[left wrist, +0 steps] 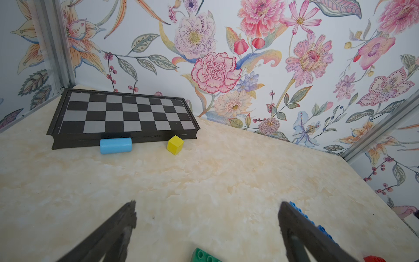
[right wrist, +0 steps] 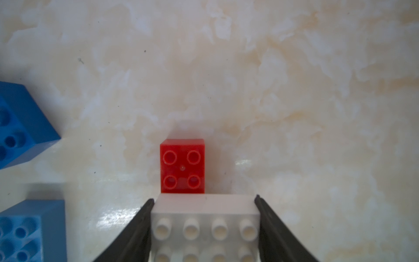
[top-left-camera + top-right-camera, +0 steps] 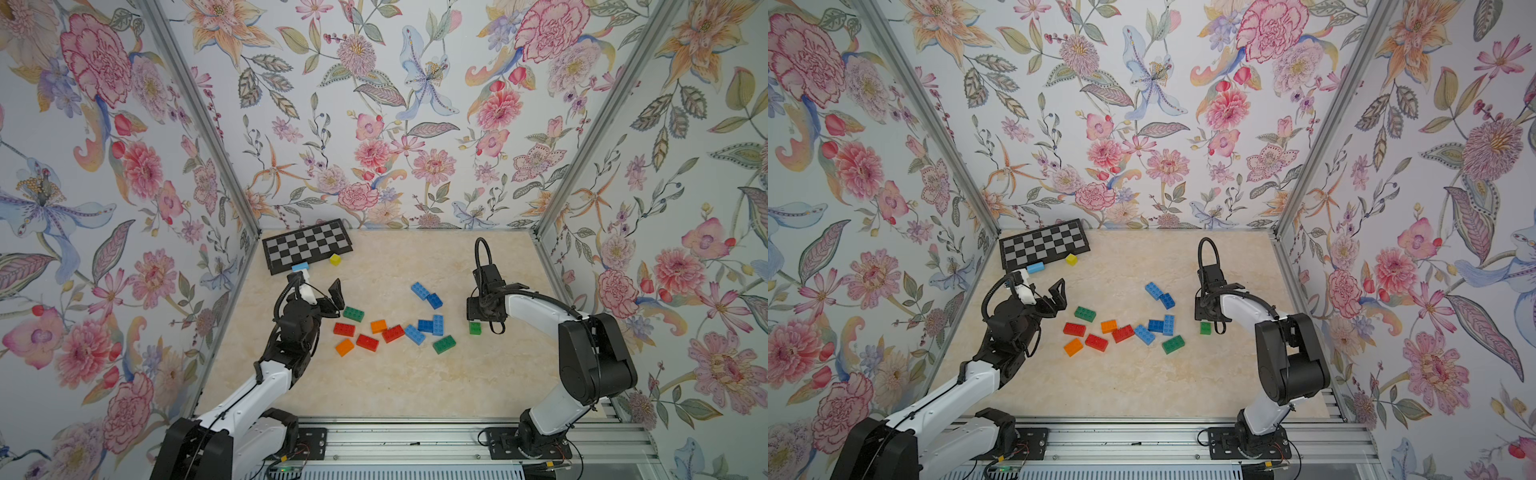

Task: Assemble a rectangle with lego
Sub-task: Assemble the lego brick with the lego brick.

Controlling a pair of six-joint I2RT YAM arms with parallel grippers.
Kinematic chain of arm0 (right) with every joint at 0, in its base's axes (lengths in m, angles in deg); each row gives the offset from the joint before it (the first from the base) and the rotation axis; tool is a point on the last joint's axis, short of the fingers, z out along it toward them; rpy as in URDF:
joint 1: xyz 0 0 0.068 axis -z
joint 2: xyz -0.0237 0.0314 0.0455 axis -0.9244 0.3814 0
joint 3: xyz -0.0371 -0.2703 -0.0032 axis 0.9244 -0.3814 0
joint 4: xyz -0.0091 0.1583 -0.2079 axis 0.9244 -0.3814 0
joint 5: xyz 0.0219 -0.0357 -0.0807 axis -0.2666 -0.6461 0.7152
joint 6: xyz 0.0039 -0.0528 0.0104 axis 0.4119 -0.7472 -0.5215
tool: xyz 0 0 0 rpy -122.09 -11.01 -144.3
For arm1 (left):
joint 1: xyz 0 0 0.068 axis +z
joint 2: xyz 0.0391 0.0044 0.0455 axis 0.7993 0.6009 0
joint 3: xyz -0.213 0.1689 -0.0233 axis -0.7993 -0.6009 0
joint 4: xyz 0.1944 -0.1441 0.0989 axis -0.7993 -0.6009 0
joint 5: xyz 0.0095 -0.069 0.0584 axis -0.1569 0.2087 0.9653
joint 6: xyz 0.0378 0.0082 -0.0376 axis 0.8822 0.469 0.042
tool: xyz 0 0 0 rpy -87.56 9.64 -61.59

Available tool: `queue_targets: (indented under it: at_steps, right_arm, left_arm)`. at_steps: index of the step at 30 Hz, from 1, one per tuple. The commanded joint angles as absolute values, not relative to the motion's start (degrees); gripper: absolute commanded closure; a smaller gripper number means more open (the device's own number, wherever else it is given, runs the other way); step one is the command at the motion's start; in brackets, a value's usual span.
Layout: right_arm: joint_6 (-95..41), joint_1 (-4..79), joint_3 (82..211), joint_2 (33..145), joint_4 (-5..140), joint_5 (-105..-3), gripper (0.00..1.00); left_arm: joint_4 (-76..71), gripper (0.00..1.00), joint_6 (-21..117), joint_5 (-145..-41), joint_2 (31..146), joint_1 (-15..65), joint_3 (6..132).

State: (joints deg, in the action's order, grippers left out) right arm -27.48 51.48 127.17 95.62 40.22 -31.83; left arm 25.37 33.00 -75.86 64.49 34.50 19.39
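Got the white brick (image 2: 205, 229) pinched by its ends in the right end effector (image 2: 203, 199), right of the loose lego (image 3: 392, 333) mid desk (image 3: 395, 386). Keep it level, square it to the red brick (image 2: 182, 166) just beyond. Leave the left end effector (image 1: 208, 205) wide open, empty.
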Motion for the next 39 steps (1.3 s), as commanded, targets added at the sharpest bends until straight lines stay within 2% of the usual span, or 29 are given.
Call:
queue_targets:
  at_steps: [1,14,33,39]
  right_arm:
    - [-27.07,51.58,125.42,94.84,38.01,-30.78,0.69]
    - [-28.52,51.59,125.86,95.24,37.93,-30.49,0.74]
    - [-29.18,51.34,125.07,96.97,38.01,-32.57,0.88]
    - [-28.98,50.99,124.53,96.65,38.04,-32.48,0.89]
  left_arm:
    - [25.49,0.01,32.17,-74.96,63.75,34.19,19.46]
    - [26.09,0.01,31.91,-75.13,64.25,34.14,19.50]
    - [26.36,0.01,31.78,-74.95,64.77,34.22,19.37]
    - [26.53,0.01,31.65,-75.10,65.00,34.21,19.37]
